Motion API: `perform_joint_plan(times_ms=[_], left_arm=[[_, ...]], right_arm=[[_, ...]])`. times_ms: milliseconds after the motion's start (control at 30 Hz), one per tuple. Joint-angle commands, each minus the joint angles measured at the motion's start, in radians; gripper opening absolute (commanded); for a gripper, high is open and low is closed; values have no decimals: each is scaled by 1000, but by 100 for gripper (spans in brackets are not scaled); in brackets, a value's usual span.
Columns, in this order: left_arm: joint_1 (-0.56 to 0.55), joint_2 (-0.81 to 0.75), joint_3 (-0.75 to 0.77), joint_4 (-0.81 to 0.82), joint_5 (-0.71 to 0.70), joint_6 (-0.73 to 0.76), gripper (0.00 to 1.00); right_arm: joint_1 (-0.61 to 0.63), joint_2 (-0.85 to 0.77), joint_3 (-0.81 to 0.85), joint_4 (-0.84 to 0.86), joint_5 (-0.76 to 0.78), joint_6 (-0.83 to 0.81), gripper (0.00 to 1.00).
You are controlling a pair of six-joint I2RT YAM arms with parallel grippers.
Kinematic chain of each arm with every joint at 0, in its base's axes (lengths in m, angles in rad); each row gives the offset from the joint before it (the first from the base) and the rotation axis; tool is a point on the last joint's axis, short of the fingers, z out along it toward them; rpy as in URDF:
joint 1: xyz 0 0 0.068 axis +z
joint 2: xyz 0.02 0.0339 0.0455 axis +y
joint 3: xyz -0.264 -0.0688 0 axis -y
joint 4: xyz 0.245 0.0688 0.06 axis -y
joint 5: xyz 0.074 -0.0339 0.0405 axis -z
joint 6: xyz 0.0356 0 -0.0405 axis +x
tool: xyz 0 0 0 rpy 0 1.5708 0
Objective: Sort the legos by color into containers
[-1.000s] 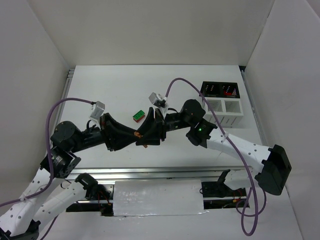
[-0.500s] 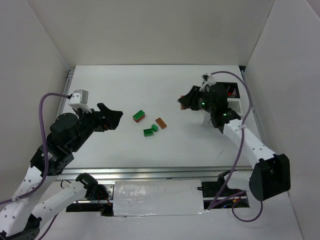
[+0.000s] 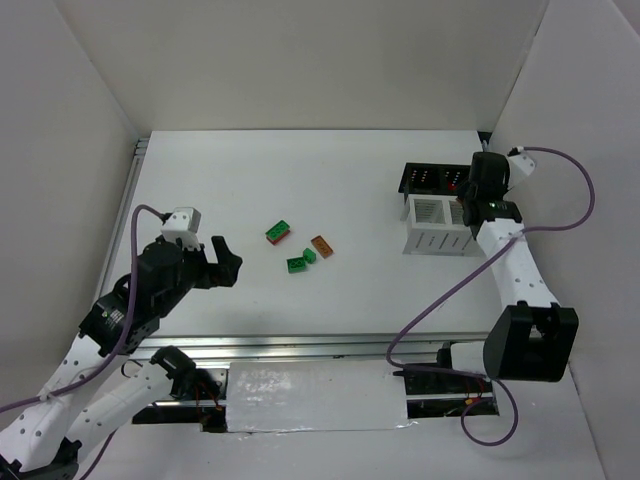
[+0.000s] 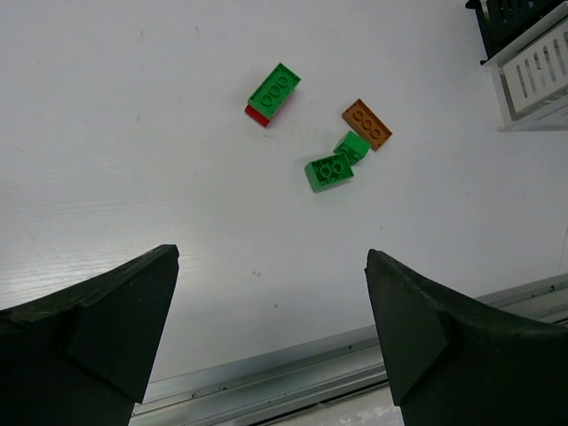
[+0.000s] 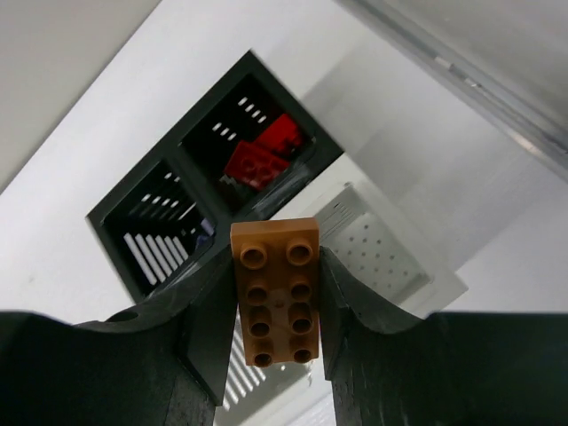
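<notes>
The right pincer (image 5: pixel 277 297) is clenched on an orange brick (image 5: pixel 275 266). The 2 fingers are pressing its long sides, and the studs are facing the wrist camera. In this view the brick is showing in front of the place where the black bin (image 5: pixel 169 133) is meeting the white bin (image 5: pixel 390 257). It is hanging above them, not lying in either one. In the top view the right arm is reaching to the far right corner of the desk (image 3: pixel 250 180), and its pincer is standing over these 2 bins. Red bricks (image 5: pixel 262 155) are lying in 1 compartment of the black bin, the right one in the top view. What is lying in the other compartment, I cannot tell.

The left pincer (image 4: pixel 271 328) is released and holding nothing. Its jaws are spread wide above the near left part of the desk. Beyond it 4 bricks are lying in the middle of the desk: a green-on-red brick (image 4: pixel 273 92), a loose orange brick (image 4: pixel 366 123), and 2 green bricks (image 4: pixel 329 171) – these 2 are touching each other, and 1 is also just beside the loose orange brick.
</notes>
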Motion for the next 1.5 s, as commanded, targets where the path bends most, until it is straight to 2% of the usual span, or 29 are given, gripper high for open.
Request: perform_joint_plan(times_ms=[0,100,133,167,300,333,400,433,500,667,733,767,800,833,867,933,967,1067,1133,1233,1467], left_arm=[[-3,2,17,42,36,39,100],[-5,3,16,44,47,47,99],[-3,0,16,48,51,50,100],[-5,-1,14,50,54,52,100],[-5,-9,11,55,62,59,99],[-3,-9,12,55,62,59,99],[-3,-10,12,55,60,61,100],[-3,-10,14,53,63,61,99],[-5,-12,11,55,65,61,99],[-5,-18,9,56,62,62,100],[-5,-23,11,55,56,62,100],[-3,-23,12,56,50,59,100],[-3,-23,17,47,38,56,100],[-3,-23,19,42,-2,43,100],[-3,-24,22,35,-31,32,100],[0,-30,29,3,-99,9,100],[0,-38,31,-8,-155,-16,99],[0,-58,26,-10,-167,-21,99],[-2,-61,22,-1,-151,-14,100],[0,-52,25,-7,-154,-16,100],[0,-24,23,1,-130,-4,100]], right_arm=[[-17,54,61,-29,96,-5,10],[-35,82,60,-21,99,-6,13],[-41,88,58,-17,96,-6,21],[-41,91,57,-16,97,-5,25],[-41,74,28,9,62,1,27],[-41,70,25,13,64,1,35],[-41,68,25,7,68,3,68],[-41,71,26,4,74,7,79],[-41,74,28,-1,74,3,87],[-35,77,40,-18,52,5,91],[32,28,23,16,7,-28,93],[67,2,5,72,-40,-95,94],[204,-47,-6,106,-83,-148,94],[265,-64,-18,169,-196,-252,94],[319,-73,-14,178,-246,-287,94],[464,-24,29,140,-287,-330,94],[504,14,93,70,-326,-347,94],[658,243,194,-34,-321,-429,92],[738,336,265,-99,-214,-443,90],[770,457,304,-109,-160,-439,87],[786,586,336,-116,-255,-468,84]])
